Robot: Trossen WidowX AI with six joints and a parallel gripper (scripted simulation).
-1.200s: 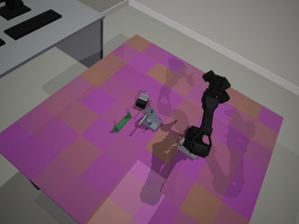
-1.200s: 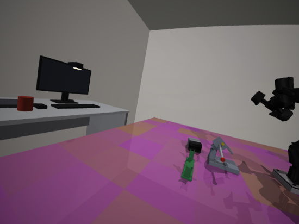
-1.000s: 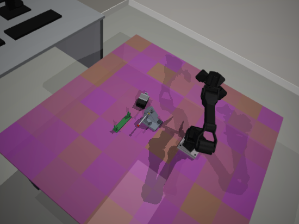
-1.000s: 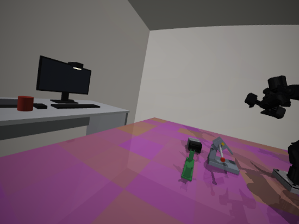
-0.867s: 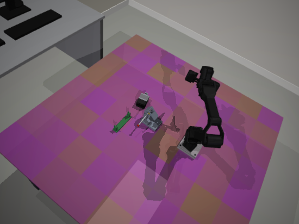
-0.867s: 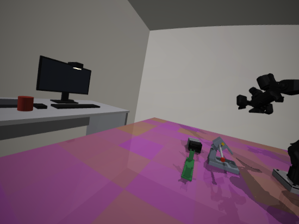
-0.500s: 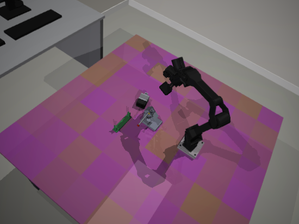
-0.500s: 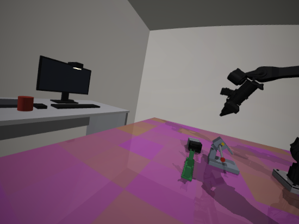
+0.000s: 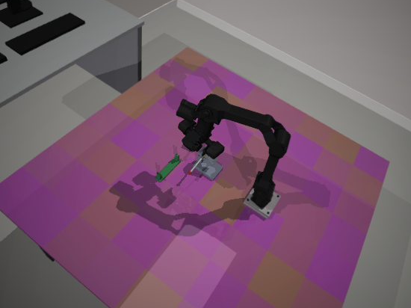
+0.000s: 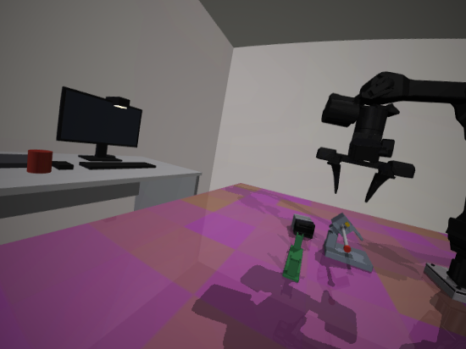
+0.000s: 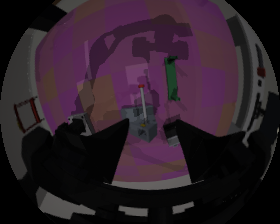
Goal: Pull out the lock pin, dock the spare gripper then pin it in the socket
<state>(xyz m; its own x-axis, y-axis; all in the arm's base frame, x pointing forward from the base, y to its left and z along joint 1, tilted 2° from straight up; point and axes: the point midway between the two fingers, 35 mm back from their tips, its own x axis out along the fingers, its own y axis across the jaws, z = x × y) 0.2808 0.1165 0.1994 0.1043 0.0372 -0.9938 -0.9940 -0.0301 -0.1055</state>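
The grey mount (image 9: 214, 170) (image 10: 360, 263) (image 11: 130, 114) stands on the table with its tilted socket raised. The lock pin (image 9: 197, 164) (image 10: 345, 237) (image 11: 143, 104), a pale rod with a red end, runs through the socket, where a yellow part shows. The spare gripper, a small black and grey block (image 10: 303, 226) (image 11: 171, 135), lies beside the mount; the arm hides it in the top view. My gripper (image 10: 352, 197) (image 11: 152, 122) is open and empty, pointing down above the mount, touching nothing. Its fingers are hard to make out in the top view.
A green bracket (image 9: 169, 169) (image 10: 293, 263) (image 11: 171, 77) with raised ends lies near the mount and the spare gripper. The arm's base plate (image 9: 268, 212) (image 10: 438, 279) is on the mount's other side. A desk (image 9: 108, 20) with a monitor, keyboard and red mug (image 10: 39, 162) stands beyond the table.
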